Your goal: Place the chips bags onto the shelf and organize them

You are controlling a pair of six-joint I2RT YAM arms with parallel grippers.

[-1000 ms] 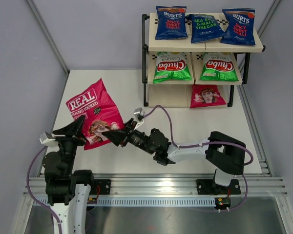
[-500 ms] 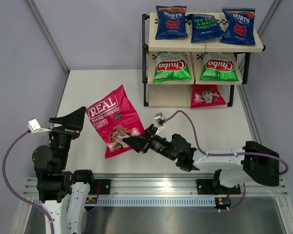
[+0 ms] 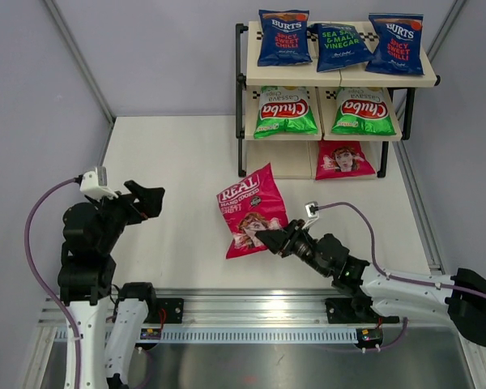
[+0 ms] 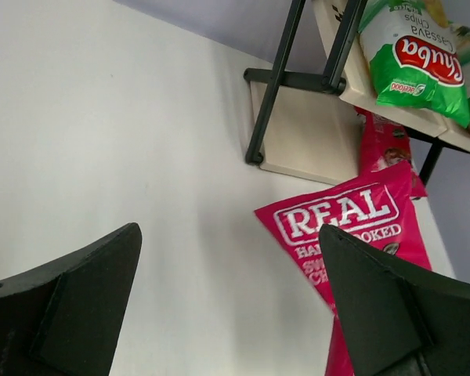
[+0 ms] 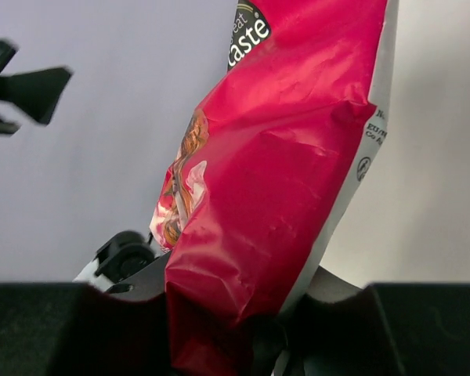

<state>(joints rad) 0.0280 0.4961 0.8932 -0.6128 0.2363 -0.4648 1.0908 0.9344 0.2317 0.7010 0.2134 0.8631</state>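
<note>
Compared with the earlier view, the pink-red REAL bag [image 3: 249, 211] had travelled from the left part of the table [image 3: 178, 154] to its middle, closer to the shelf [image 3: 340, 79], and the left gripper [image 3: 148, 201] had drawn away from the bag's edge. The right gripper [image 3: 269, 238] was clenched on the near bottom edge of this bag, which stood tilted in front of the shelf, not touching it. The left gripper hung well apart at the left, its fingers spread wide and grasping nothing. On the shelf, three BURTS bags [image 3: 283, 36] [image 3: 343, 46] [image 3: 396, 43] stood on the top board, two Chuba bags [image 3: 285, 111] [image 3: 363, 111] on the middle board, and a second REAL bag [image 3: 343, 159] on the right half of the bottom board.
</note>
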